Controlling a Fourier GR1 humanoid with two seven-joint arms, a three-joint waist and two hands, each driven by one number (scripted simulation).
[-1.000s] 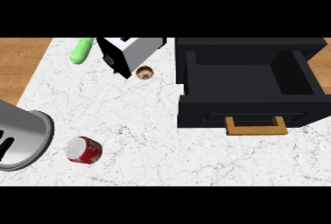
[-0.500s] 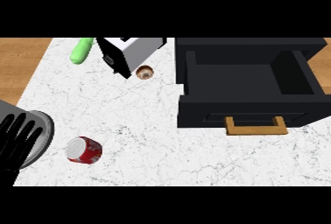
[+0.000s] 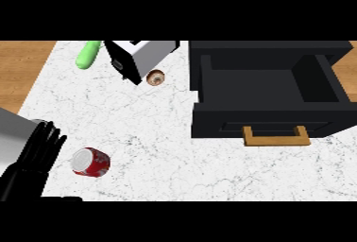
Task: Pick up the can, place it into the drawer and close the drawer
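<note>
A red can (image 3: 90, 162) with a silver end stands upright on the white marble counter (image 3: 153, 127), low at the left. My left hand (image 3: 29, 166) is just left of it, black fingers (image 3: 46, 141) straight and pointing up, a small gap from the can. It holds nothing. The black drawer (image 3: 268, 80) stands pulled open at the right, its inside bare, with a wooden handle (image 3: 276, 136) on the front. My right hand does not show.
A green cucumber-like piece (image 3: 88, 54) lies at the back left. Next to it stands a white and black box-shaped appliance (image 3: 141, 56), with a small brown round thing (image 3: 156, 78) in front of it. Wood (image 3: 21, 71) borders the counter on the left.
My left hand has come further into view from the lower left, rising and shifting right toward the can. The can and drawer have not moved.
</note>
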